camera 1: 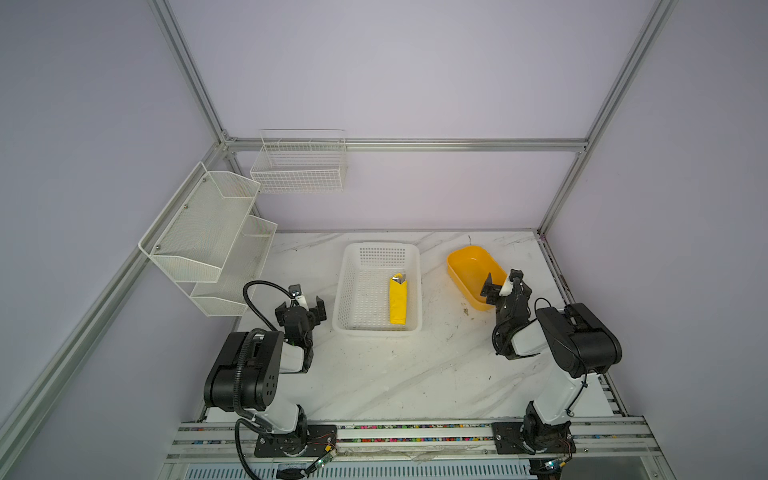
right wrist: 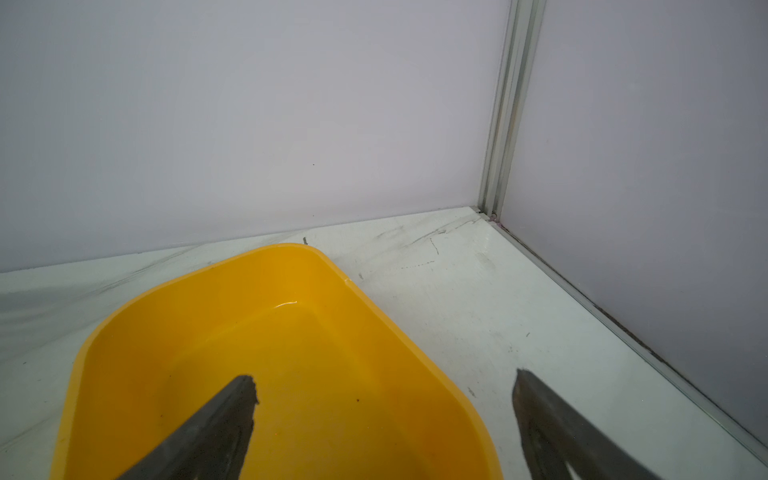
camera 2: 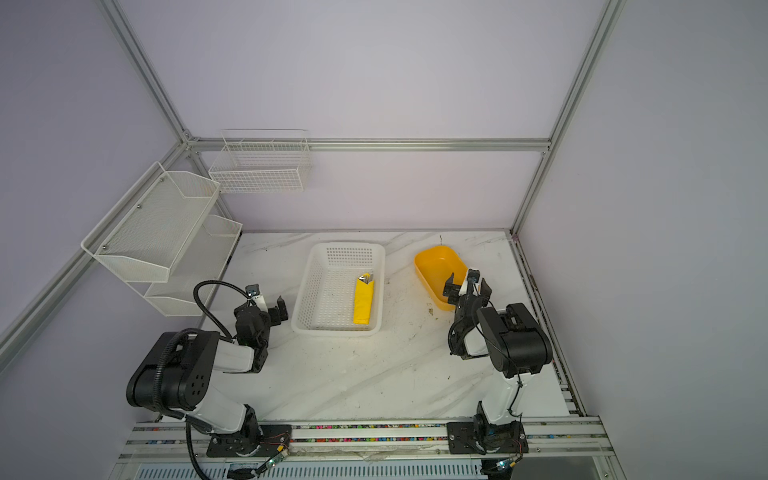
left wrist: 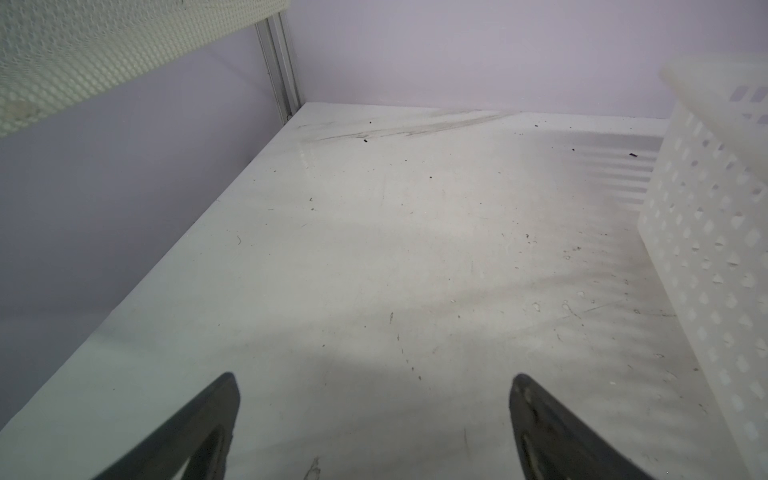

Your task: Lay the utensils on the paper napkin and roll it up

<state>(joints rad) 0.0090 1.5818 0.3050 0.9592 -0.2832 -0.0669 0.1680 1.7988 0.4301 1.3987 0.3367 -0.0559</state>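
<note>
The paper napkin (camera 1: 397, 302), a narrow yellow roll, lies lengthwise in the white basket (camera 1: 376, 246), close to its right wall, in both top views. What is poking out? — DESK

Silver tips of the utensils (camera 1: 400, 278), at the roll's far end. The rest is wrapped. — PHOTOGRAPHER

And the arms? — DESK

Both well clear of it. The left claw (camera 1: 301, 306) hangs over bare surface (camera 1: 395, 374) left of the basket, jaws apart, nothing between them. The right claw (camera 1: 502, 283) hovers at the near end of the orange tub (camera 1: 465, 254), jaws likewise apart and empty. The job looks done. — PHOTOGRAPHER

If it had to be lifted? — DESK

My guess: thin paper, soft and quick to crush or tear, around stiff, slick, heavier metal. Take it across the middle, where the cutlery backs the paper, and squeeze lightly. Keep it level; tipped, the metal could slide out of the open end. Nothing visible fastens the outer flap, so it may spring loose unless a finger pins it. — PHOTOGRAPHER
</note>
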